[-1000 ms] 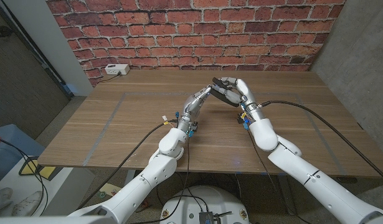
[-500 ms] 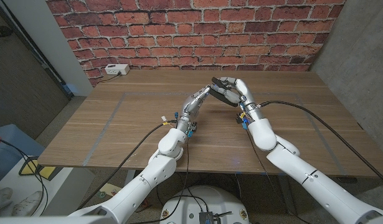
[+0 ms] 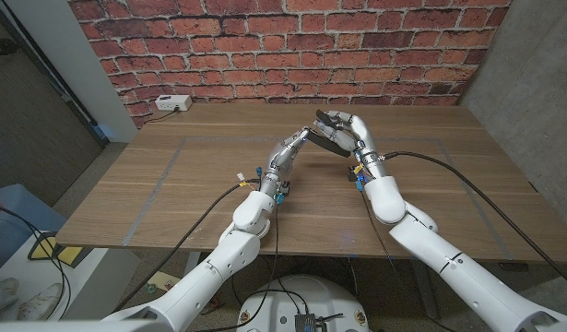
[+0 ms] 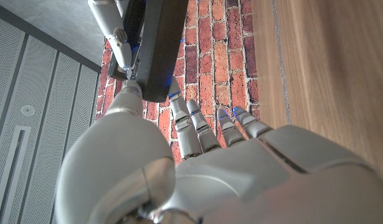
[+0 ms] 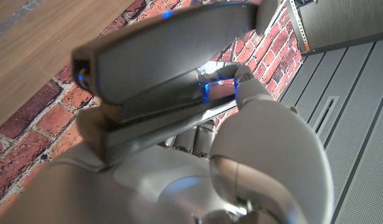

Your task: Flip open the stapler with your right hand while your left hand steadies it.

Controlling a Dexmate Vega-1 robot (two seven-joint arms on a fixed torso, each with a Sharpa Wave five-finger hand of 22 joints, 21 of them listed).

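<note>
Stapler (image 3: 330, 138) sits mid-table toward the far side, dark body, held up between both hands above the wooden table (image 3: 172, 184); in right wrist view its top arm (image 5: 166, 43) is lifted off the lower part, a gap w/ the inner channel (image 5: 172, 102) showing between them, so it's partly hinged open; in left wrist view the stapler (image 4: 157, 46) shows as a dark slab just beyond the fingertips. Right hand (image 3: 355, 136) wraps the stapler from the robot's right, fingers (image 3: 338, 120) curled over its top, gripping it; thumb position can't tell. Left hand (image 3: 290, 152) reaches in from the left, fingers (image 4: 197, 124) straight and slightly spread, tips at the stapler's left end; whether they actually touch it, can't tell for sure. Cables run along both forearms. Faint taped lines mark the tabletop (image 3: 159, 180); white box (image 3: 173, 103) sits at the far left edge of the table by the red brick wall (image 3: 283, 46); grey panel wall (image 3: 532, 83) stands at right.
</note>
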